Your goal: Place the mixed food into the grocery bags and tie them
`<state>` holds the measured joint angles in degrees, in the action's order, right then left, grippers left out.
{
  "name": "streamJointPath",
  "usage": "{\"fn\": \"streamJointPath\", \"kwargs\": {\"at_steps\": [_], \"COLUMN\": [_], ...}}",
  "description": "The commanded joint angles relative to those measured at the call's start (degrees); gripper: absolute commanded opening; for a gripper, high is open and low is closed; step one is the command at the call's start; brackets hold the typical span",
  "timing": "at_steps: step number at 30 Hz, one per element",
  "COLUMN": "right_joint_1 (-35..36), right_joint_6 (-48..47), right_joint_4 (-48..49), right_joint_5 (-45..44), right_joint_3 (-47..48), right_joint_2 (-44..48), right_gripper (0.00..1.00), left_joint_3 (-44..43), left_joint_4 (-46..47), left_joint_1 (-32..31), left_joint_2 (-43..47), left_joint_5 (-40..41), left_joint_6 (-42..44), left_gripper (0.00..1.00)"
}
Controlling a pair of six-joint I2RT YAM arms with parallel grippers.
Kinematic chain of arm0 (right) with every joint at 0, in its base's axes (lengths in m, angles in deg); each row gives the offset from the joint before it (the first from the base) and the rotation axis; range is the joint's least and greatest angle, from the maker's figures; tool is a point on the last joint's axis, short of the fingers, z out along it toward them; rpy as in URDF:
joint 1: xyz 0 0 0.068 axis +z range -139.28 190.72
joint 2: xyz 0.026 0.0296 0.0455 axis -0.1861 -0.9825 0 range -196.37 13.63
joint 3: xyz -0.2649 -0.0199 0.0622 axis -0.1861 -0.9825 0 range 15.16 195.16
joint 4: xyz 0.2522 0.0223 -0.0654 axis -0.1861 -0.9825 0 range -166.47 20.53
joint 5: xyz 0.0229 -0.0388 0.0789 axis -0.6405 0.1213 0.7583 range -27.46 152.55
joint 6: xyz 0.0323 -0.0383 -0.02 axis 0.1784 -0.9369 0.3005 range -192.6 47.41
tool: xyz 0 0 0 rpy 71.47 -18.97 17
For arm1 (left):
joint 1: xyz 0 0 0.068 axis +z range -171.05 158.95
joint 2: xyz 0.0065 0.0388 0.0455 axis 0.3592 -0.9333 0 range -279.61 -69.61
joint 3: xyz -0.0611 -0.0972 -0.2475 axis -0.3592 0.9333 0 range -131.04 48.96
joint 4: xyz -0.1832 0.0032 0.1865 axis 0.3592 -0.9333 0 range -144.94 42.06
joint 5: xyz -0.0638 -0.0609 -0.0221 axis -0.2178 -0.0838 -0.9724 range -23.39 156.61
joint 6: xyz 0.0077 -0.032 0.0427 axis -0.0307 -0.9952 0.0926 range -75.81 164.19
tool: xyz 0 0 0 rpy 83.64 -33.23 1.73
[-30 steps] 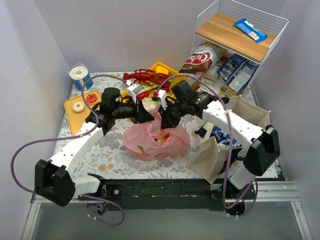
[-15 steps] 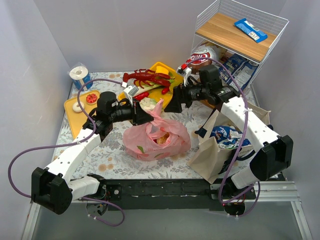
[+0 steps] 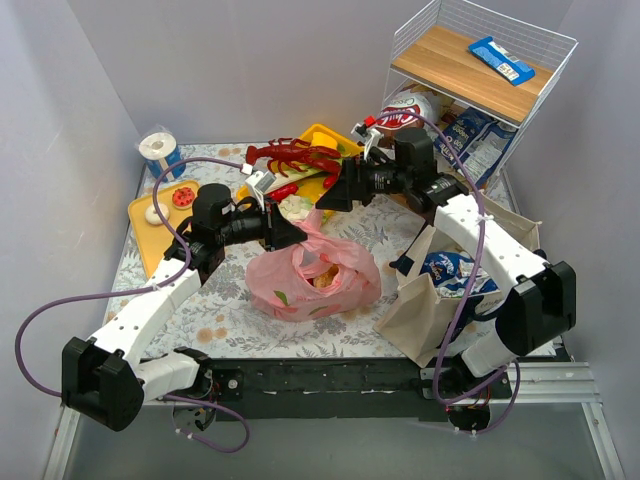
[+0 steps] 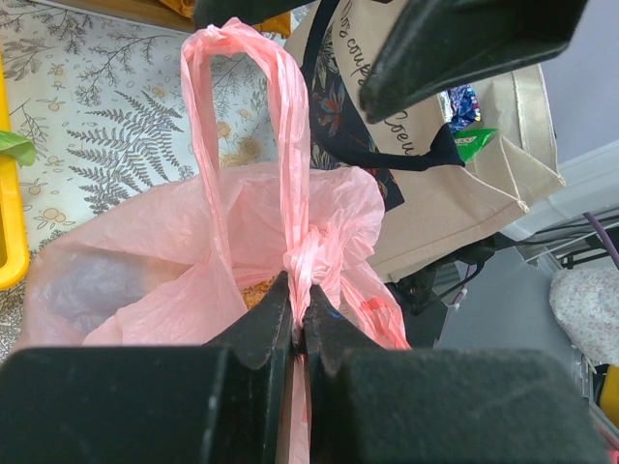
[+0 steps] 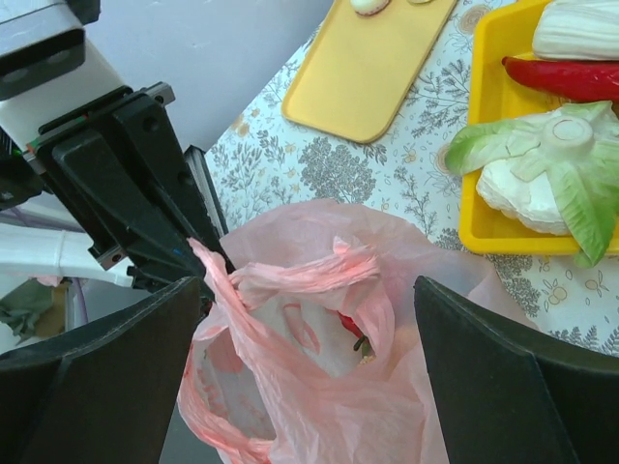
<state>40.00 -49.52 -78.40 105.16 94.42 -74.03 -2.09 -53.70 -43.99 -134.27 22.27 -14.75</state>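
On the floral-clothed table (image 3: 220,310), a beige canvas tote (image 3: 425,305) with navy straps is seen at the near right, and a blue snack packet (image 3: 447,268) is lodged in its mouth. Just left of it, at the centre, the pink plastic bag (image 3: 300,290) is found, filled, with orange food visible through its opening. One twisted loop handle (image 4: 290,145) of the bag is pinched between the closed jaws of the left end effector (image 3: 288,234) and is held upright. Just beyond the bag, the right end effector (image 3: 334,197) is held with its jaws spread wide and nothing gripped between them. Farther back, a yellow tray (image 3: 322,133) is laid with a red toy lobster (image 3: 295,155), a toy cabbage (image 5: 542,164) and a red chilli (image 5: 571,77). A yellow cutting board (image 3: 150,240) is placed at the far left, and crisp bags (image 3: 400,120) are stacked under a wire shelf (image 3: 470,75) at the far right.
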Motion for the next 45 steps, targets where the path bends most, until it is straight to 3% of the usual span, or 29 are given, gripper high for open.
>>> {"fn": "streamJointPath", "kwargs": {"at_steps": [1, 5, 8, 9, 11, 15, 18, 24, 35, 45], "right_joint_1": [0.5, 1.7, 2.5, 2.7, 3.0, 3.1, 3.3, 7.4, 17.5, 18.9], "right_joint_6": [2.3, 2.7, 3.2, 3.2, 3.3, 4.2, 3.5, -3.9, -10.8, -15.8], "right_joint_4": [5.5, 6.3, 7.6, 7.7, 7.7, 10.4, 10.2, 1.0, -7.6, -9.3], "right_joint_5": [0.5, 1.3, 1.9, 2.0, 2.4, 2.8, 4.1, 3.4, -2.5, -7.7], "right_joint_3": [-0.3, 0.6, 0.3, 0.3, 0.1, -0.4, 0.2, 0.3, -6.9, -9.6], "right_joint_2": [-1.3, -2.6, -2.9, -3.0, -3.0, -2.0, -0.8, 2.7, 5.7, 5.5], "right_gripper": [0.98, 0.91, 0.75, 0.63, 0.53, 0.02, 0.01, 0.01, 0.01, 0.01], "left_joint_3": [0.3, 0.2, 0.1, 0.1, 0.1, 0.2, 0.4, 0.7, 0.3, 1.2], "left_joint_4": [0.8, 1.1, 1.2, 1.1, 1.1, 1.0, 0.9, 0.9, 0.8, 0.7], "left_joint_1": [0.2, 0.2, 0.2, 0.2, 0.2, 0.2, 0.2, 0.2, 0.2, 0.2], "left_joint_2": [2.1, 1.7, 1.2, 1.1, 1.0, 0.6, 0.6, -0.1, -2.0, -1.3], "left_joint_5": [0.0, 0.1, 0.1, 0.1, 0.3, 0.8, 3.2, 5.9, 7.5, 2.3], "left_joint_6": [0.3, 0.5, 0.6, 0.6, 0.7, 0.4, -0.2, -1.3, -2.2, -4.2], "left_gripper": [0.00, 0.00, 0.00, 0.00, 0.00, 0.00, 0.00, 0.00, 0.00, 0.02]}}
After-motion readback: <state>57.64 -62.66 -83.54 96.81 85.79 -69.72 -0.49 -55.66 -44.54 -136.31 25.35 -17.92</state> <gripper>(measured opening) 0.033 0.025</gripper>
